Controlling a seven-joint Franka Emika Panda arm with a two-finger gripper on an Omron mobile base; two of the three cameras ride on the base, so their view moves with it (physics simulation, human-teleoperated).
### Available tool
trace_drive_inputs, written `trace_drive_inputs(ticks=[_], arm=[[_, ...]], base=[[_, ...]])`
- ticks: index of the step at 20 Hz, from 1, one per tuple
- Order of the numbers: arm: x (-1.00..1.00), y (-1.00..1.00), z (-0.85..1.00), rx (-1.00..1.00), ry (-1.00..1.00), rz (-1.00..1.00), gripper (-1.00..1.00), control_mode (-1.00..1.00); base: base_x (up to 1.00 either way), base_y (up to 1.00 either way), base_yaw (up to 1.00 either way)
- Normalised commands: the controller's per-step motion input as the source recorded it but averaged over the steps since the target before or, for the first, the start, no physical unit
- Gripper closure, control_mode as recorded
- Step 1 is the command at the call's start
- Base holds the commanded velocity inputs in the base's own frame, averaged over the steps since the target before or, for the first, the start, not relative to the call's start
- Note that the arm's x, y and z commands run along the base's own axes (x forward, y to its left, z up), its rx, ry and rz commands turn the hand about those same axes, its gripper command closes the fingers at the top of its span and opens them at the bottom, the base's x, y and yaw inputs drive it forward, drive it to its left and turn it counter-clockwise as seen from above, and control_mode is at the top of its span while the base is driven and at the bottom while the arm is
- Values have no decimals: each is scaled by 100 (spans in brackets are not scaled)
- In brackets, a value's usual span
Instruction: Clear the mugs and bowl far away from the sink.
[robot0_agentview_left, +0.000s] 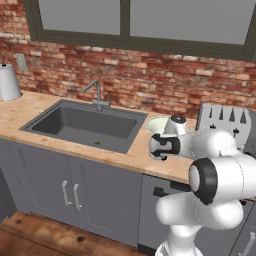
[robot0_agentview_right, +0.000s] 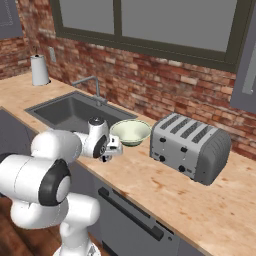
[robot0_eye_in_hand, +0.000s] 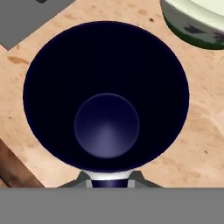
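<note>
Clearing the navy mug looks to be the step in hand, judging by how things lie. Largest first: the wooden worktop (robot0_agentview_right: 165, 192) runs under a brick wall and carries everything. Set into it is the sink (robot0_agentview_left: 80, 125), a dark grey basin with its faucet (robot0_agentview_left: 97, 92) at the back edge. Right of the sink, against the wall side, stands a silver four-slot toaster (robot0_agentview_right: 190, 145). Between toaster and sink sits the bowl (robot0_agentview_right: 131, 132), pale cream-green, just beside the basin's right rim and untouched. Smallest is the mug (robot0_eye_in_hand: 106, 94), dark navy inside, on the worktop near the front edge, close to the bowl but apart from it.

The tool (robot0_agentview_right: 111, 150) hangs directly over that mug; in the hand view the mug's mouth opens straight below, with the fingertips (robot0_eye_in_hand: 105, 179) pinched at its handle. The jaws are clenched narrow, apparently gripping the mug's handle, one finger on each side of it, though the contact itself is mostly hidden.

Next, I judge, comes a straight lift, then a carry rightward past the toaster, keeping clear of the bowl.
</note>
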Motion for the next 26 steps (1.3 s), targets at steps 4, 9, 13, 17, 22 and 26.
trace_drive_inputs(ticks=[4,9,13,17,22,26], arm=[[-68,0,100,0,0,-16,100,-100],[-60,0,100,0,2,-19,100,-100],[-63,0,100,0,8,-15,100,-100],[-96,0,100,0,-6,3,100,-100],[-92,0,100,0,-12,8,100,-100],[-97,0,100,0,-5,8,100,-100]], base=[[0,0,0],[0,0,0],[0,0,0],[0,0,0],[0,0,0],[0,0,0]])
